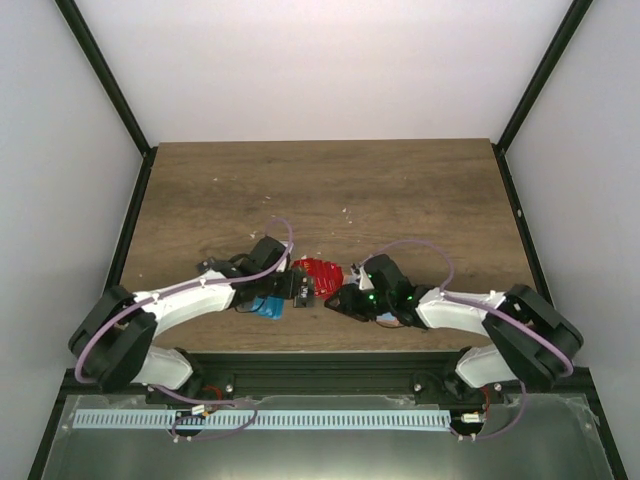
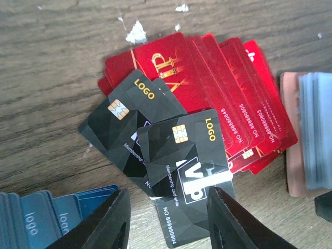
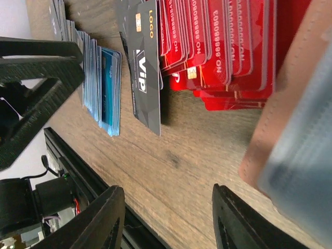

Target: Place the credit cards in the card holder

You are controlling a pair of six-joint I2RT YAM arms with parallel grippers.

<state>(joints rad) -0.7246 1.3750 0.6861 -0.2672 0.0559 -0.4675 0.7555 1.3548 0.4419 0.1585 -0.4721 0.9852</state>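
The credit cards lie in a heap on the wooden table: a fan of red cards (image 2: 218,88) (image 1: 322,272) (image 3: 223,46), two black cards (image 2: 181,155) (image 3: 148,72) over its near side, and a stack of blue cards (image 2: 41,218) (image 1: 268,307) (image 3: 104,83). At the right edge lies the tan-pink card holder (image 2: 291,155) (image 3: 275,119), with grey-blue plastic sleeves in it. My left gripper (image 2: 168,228) (image 1: 300,285) is open, with the lower end of a black card between its fingers. My right gripper (image 3: 168,223) (image 1: 345,297) is open over bare wood, just left of the card holder.
The black metal rail (image 3: 78,166) at the table's near edge runs close under my right gripper. White crumbs (image 2: 136,32) lie on the wood beyond the red cards. The far half of the table (image 1: 330,190) is bare wood.
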